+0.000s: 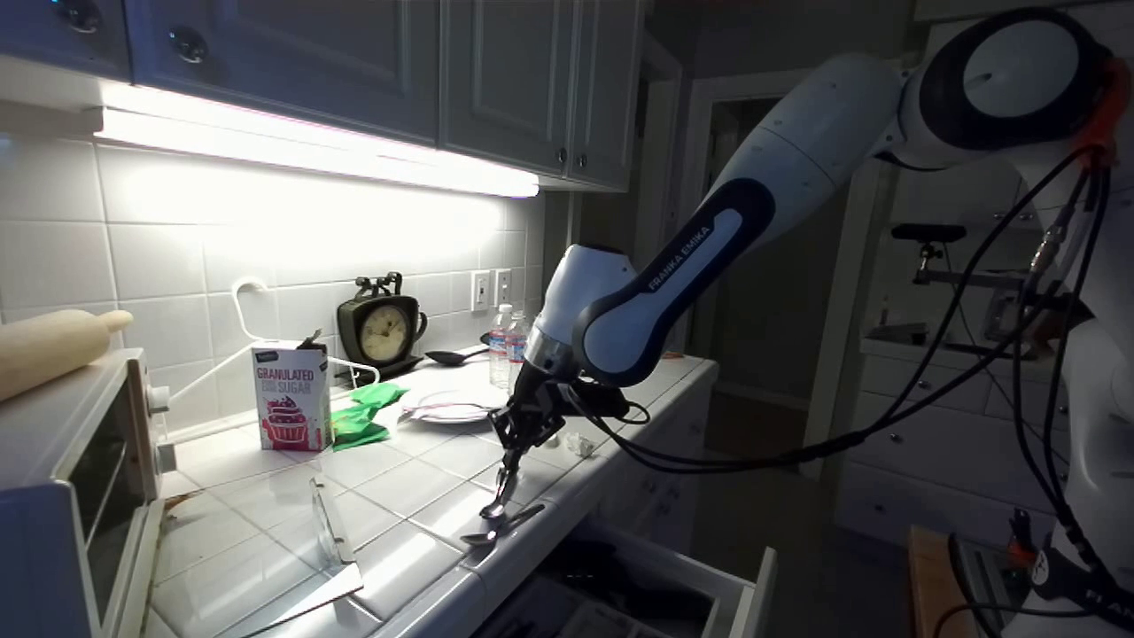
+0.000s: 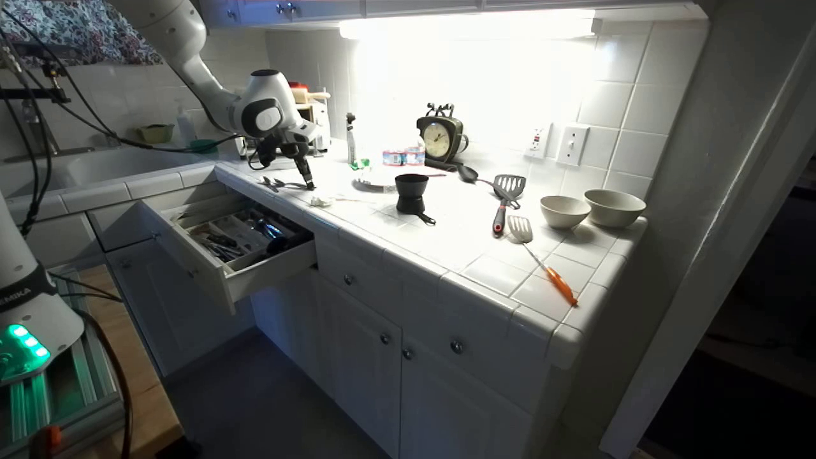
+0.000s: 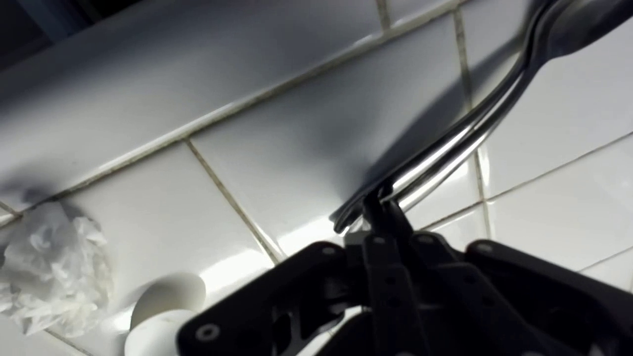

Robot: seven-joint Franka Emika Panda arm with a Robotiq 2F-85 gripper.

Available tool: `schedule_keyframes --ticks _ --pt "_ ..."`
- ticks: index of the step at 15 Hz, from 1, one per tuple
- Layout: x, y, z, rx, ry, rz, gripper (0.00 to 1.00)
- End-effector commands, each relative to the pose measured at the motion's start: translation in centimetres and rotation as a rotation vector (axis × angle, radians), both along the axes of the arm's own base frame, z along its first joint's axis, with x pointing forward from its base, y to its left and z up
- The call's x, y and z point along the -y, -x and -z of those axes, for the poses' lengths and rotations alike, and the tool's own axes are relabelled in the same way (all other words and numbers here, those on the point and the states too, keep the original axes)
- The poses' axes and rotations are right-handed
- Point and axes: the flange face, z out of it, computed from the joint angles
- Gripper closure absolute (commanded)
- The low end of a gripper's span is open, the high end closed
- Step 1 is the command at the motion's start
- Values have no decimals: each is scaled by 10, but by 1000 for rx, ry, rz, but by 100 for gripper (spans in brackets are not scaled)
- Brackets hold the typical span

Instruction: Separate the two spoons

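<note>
One silver metallic spoon is held in my gripper, handle and bowl both low over the tiled counter; it shows in both exterior views (image 1: 493, 509) (image 2: 290, 185). The other spoon lies on the counter's edge tiles, just beside that bowl (image 1: 481, 537) (image 2: 268, 184). My gripper (image 1: 508, 470), also seen in an exterior view (image 2: 310, 186), is closed with its fingertips (image 3: 388, 198) around a handle near its end. In the wrist view the spoon's bowl (image 3: 583, 27) is at upper right. A second parallel band runs along the handle; I cannot tell whether it is another handle or a reflection.
An open cutlery drawer (image 2: 210, 268) juts out below the counter edge. Crumpled clear plastic (image 3: 59, 272) and a whitish utensil (image 3: 163, 321) lie near the gripper. A white plate (image 1: 452, 408), sugar box (image 1: 292, 399) and a metal stand (image 1: 328, 523) are on the counter.
</note>
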Motion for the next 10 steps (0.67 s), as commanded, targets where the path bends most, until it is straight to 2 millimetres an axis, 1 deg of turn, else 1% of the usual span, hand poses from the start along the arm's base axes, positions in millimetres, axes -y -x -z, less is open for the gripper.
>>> schedule_keyframes --ticks 1,2,3,4,7,10 --pt "0 -5 0 -16 -5 -8 100" --pt "0 -5 -1 -15 -7 -8 100" --pt "-1 -5 -4 -16 -10 -8 74" --pt "-2 -4 -8 -13 -14 -7 73" --pt "-12 -3 -25 -5 -36 -7 55" --pt "-28 -6 -36 -3 -39 -10 32"
